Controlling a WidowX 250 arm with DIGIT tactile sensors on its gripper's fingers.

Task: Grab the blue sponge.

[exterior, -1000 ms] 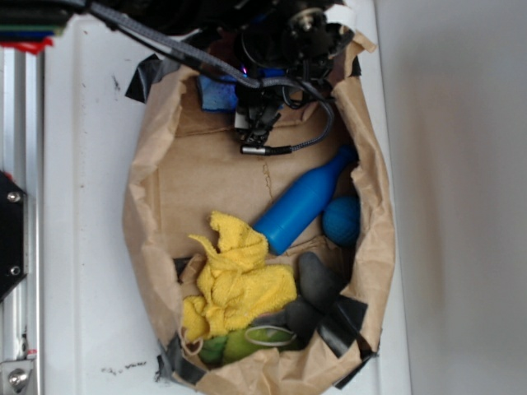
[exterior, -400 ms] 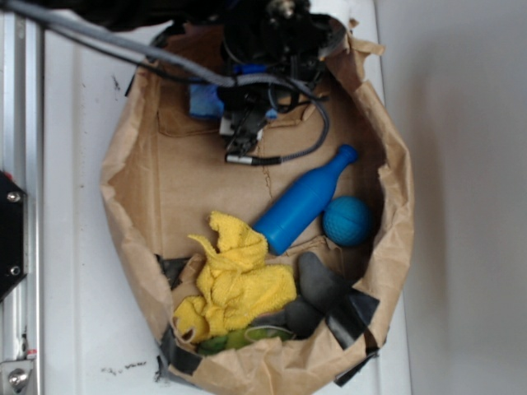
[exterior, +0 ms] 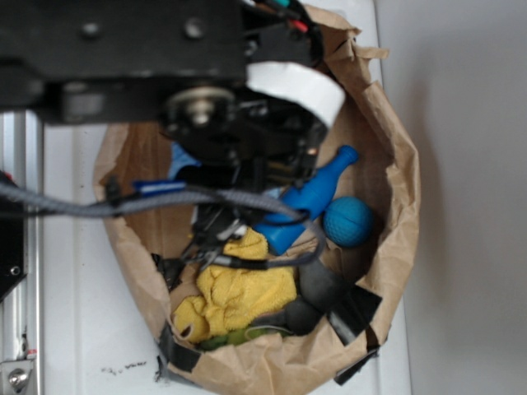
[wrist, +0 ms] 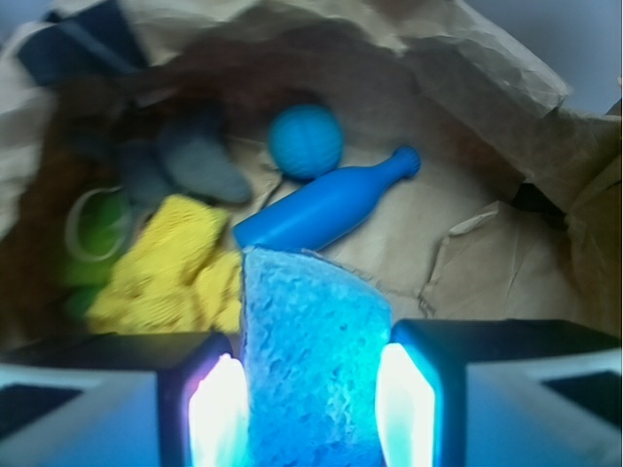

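In the wrist view the blue sponge [wrist: 311, 341], a light blue porous block, stands upright between the two fingers of my gripper [wrist: 311, 394]. Both lit pads [wrist: 216, 409] press against its sides, so the gripper is shut on it. The sponge hangs above the floor of the brown paper bag [wrist: 487, 78]. In the exterior view my black arm [exterior: 165, 58] looms large over the bag's upper half and hides the gripper; only a light blue corner of the sponge [exterior: 181, 160] peeks out beneath it.
Inside the bag [exterior: 395, 206] lie a glossy blue bottle [wrist: 326, 209] [exterior: 317, 193], a blue ball [wrist: 306, 141] [exterior: 347, 220], a yellow cloth [wrist: 165, 263] [exterior: 243, 288], a dark grey object [wrist: 200, 161] [exterior: 321, 288] and a green thing [wrist: 92, 233].
The arm has risen toward the exterior camera and shifted over the bag's middle, carrying the sponge away from the bag's far end. The bag's walls have spread wider.
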